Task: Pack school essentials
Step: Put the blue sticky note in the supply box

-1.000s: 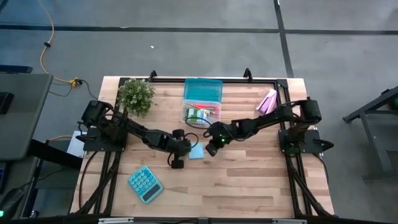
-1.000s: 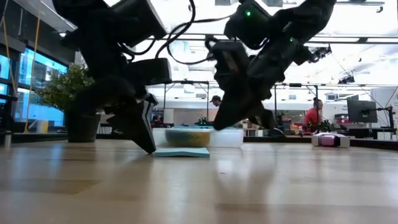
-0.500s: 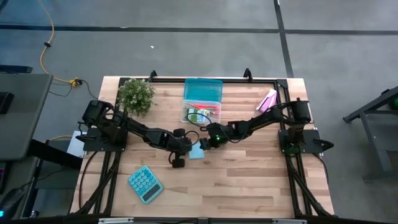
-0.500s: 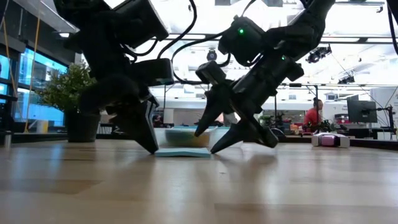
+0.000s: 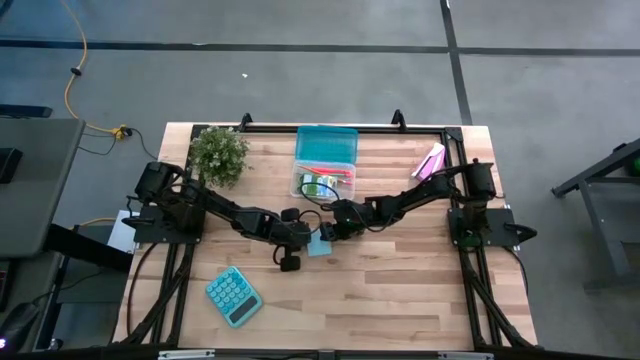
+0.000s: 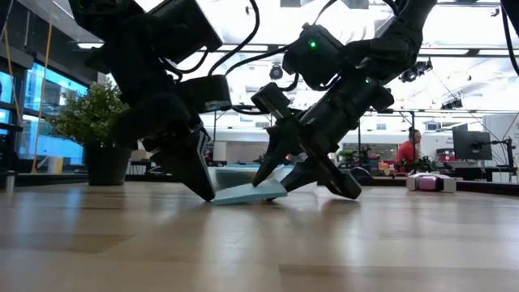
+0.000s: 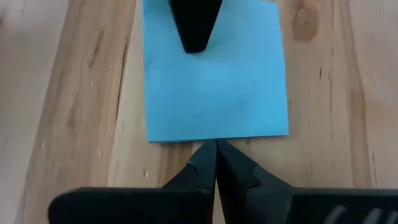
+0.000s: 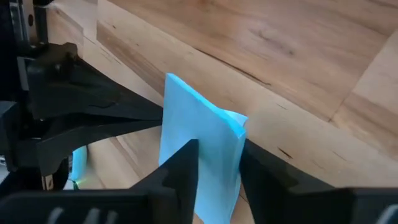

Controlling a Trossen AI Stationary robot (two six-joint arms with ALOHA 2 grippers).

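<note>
This was a robotics lab or open workshop hall. A wooden table (image 5: 380, 290) stood on a grey concrete floor (image 5: 300, 90) marked with dark tape lines, a yellow cable (image 5: 72, 80) trailing at the far left. Level across the table, the room behind showed ceiling strip lights (image 6: 478, 50), a monitor (image 6: 469, 144) at right, and a seated person (image 6: 405, 152) in red.
</note>
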